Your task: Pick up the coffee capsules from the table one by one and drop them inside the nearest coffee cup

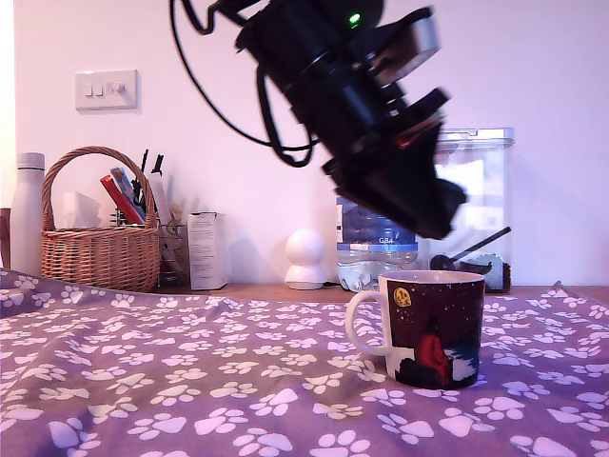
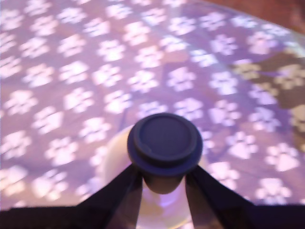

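A black robot claw (image 2: 163,183) grips a dark round coffee capsule (image 2: 165,143) between its two fingers, seen from the wrist view directly above the pale open mouth of the coffee cup (image 2: 119,157). In the exterior view the claw (image 1: 433,214) hangs tilted just over the rim of the maroon cup (image 1: 428,327), which stands upright on the purple paw-print counter (image 1: 190,381), its white handle toward the exterior view's left. Behind, along a wooden ledge, stand a wicker basket (image 1: 95,238), a white carton (image 1: 206,249) and a plastic water bottle (image 1: 371,252)
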Motion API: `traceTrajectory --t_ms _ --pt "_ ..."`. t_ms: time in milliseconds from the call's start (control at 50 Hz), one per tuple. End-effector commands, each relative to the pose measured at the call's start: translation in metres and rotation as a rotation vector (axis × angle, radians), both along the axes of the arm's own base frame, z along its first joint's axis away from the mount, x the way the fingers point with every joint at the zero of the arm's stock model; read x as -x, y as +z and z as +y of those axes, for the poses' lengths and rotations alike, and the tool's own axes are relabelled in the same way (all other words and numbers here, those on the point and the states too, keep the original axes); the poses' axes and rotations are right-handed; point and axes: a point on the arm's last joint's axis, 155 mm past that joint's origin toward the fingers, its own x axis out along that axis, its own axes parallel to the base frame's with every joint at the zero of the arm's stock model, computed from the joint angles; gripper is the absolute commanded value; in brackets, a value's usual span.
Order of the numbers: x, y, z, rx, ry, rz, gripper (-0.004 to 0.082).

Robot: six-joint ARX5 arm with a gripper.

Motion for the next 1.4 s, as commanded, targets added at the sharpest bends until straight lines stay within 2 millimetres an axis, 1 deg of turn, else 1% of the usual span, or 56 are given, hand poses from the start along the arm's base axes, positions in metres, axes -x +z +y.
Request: traceTrajectory --t_ms 0,80,320,920,940,980,1040,1060,1080,1120,1160,1380 --pt "0.001 -0.023 0.0 -0.03 -0.003 0.027 0.0181" --pt "0.0 -0.026 0.001 -0.035 0.001 0.032 0.0181" --pt "0.002 -0.049 0.004 -0.08 0.003 0.071 0.0181" --pt "0.005 -0.052 0.007 -0.097 0.002 0.085 0.0185" --pt "0.005 -0.052 0.007 -0.096 0.002 0.085 0.0194" --pt "0.006 -0.052 0.007 -0.094 -0.001 0.087 0.0247" --pt "0.006 -0.052 0.007 -0.093 -0.001 0.086 0.0428" --pt "0.006 -0.052 0.007 -0.093 -0.001 0.086 0.0505" --pt "0.006 -0.052 0.007 -0.093 -0.001 0.085 0.0564" --pt "0.005 -0.052 0.007 -0.093 0.0 0.085 0.0639" --pt "0.005 -0.052 0.006 -0.092 0.0 0.085 0.0658" --pt "0.002 -0.049 0.003 -0.075 0.0 0.07 0.0657"
